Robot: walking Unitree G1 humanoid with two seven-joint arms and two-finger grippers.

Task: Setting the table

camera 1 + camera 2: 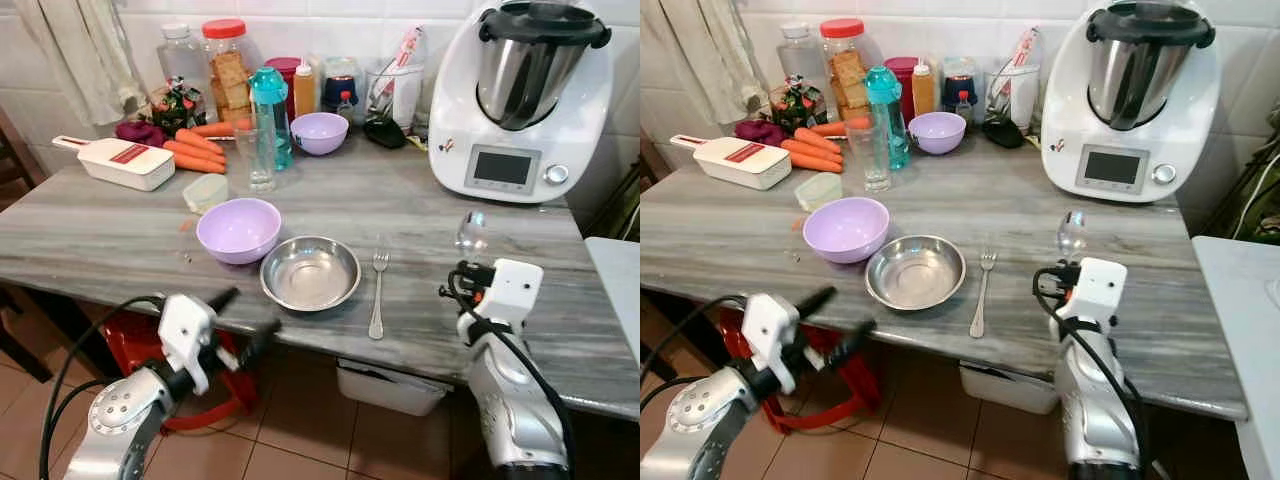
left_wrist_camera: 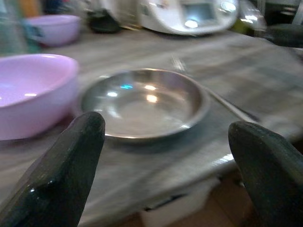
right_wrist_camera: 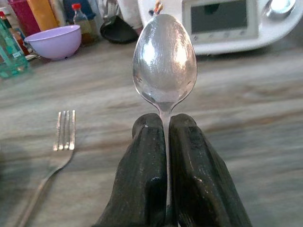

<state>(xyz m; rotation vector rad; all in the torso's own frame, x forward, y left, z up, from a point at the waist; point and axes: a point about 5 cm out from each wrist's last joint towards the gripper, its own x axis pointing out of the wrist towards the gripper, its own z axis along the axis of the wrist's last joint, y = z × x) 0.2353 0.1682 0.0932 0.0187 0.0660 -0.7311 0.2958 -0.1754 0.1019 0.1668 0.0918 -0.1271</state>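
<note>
Pinching the spoon (image 3: 164, 66) by its thin handle, the right tool (image 3: 166, 142) holds this light, stiff, slippery metal piece right of the fork (image 1: 377, 292), while the left tool (image 1: 243, 318) hangs spread.

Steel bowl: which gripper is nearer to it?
Left. The left gripper hangs open just off the table edge before the steel bowl; the right gripper holds a spoon beyond the fork.

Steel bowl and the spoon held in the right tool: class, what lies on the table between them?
A fork lies between the steel bowl and the spoon clamped in the right tool, seen in both eye views.
</note>
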